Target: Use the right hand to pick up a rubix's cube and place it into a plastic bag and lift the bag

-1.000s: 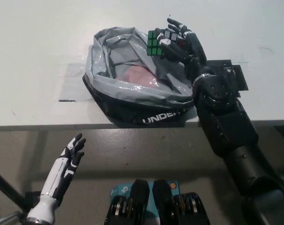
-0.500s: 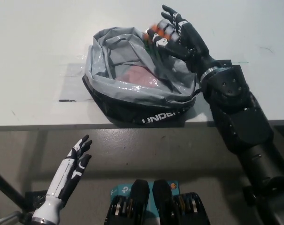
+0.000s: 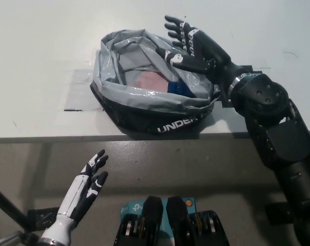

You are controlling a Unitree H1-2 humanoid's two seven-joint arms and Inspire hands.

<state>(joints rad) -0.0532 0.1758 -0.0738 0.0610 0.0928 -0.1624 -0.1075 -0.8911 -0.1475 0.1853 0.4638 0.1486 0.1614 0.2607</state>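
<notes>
The grey plastic bag (image 3: 144, 100) sits open on the white table, its black lower part showing white lettering. Inside it lies the Rubik's cube (image 3: 179, 88), a blue face showing beside something reddish, at the bag's right inner side. My black right hand (image 3: 188, 46) hovers over the bag's far right rim, open, fingers spread, holding nothing. My white left hand (image 3: 88, 179) rests open below the table's front edge at the lower left.
The white table (image 3: 42, 61) reaches to a front edge just below the bag. A dark flat piece (image 3: 254, 69) lies on the table behind my right forearm. Strips of tape (image 3: 75, 108) mark the surface left of the bag.
The cube left my right hand and dropped into the bag. The hand opened and spread over the rim. My left hand drifted slightly right and down.
</notes>
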